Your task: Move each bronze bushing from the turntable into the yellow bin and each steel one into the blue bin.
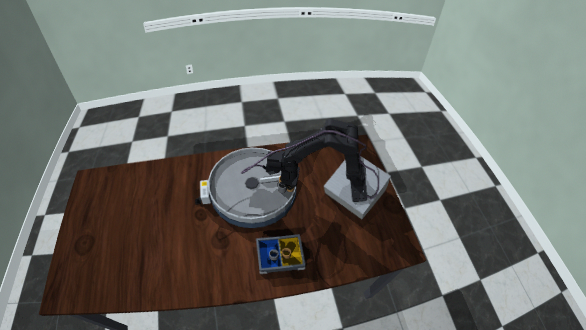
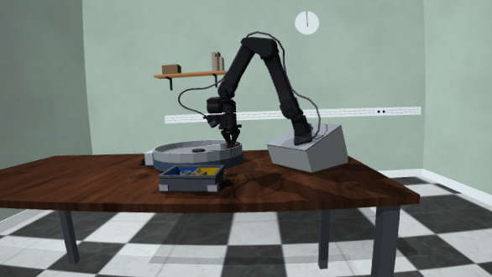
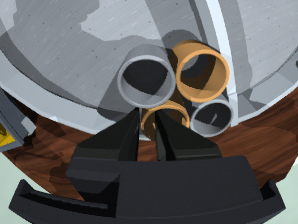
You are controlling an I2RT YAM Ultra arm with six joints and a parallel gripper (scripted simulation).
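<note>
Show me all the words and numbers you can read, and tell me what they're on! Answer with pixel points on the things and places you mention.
None that I can read.
White box beside the turntable (image 1: 225,187) (image 2: 176,159) (image 3: 75,75): a yellow patch and small marks, too small to read.
Wall clock (image 2: 306,29): no readable numbers.
Books on the shelf (image 2: 191,75): spines too small to read.
</note>
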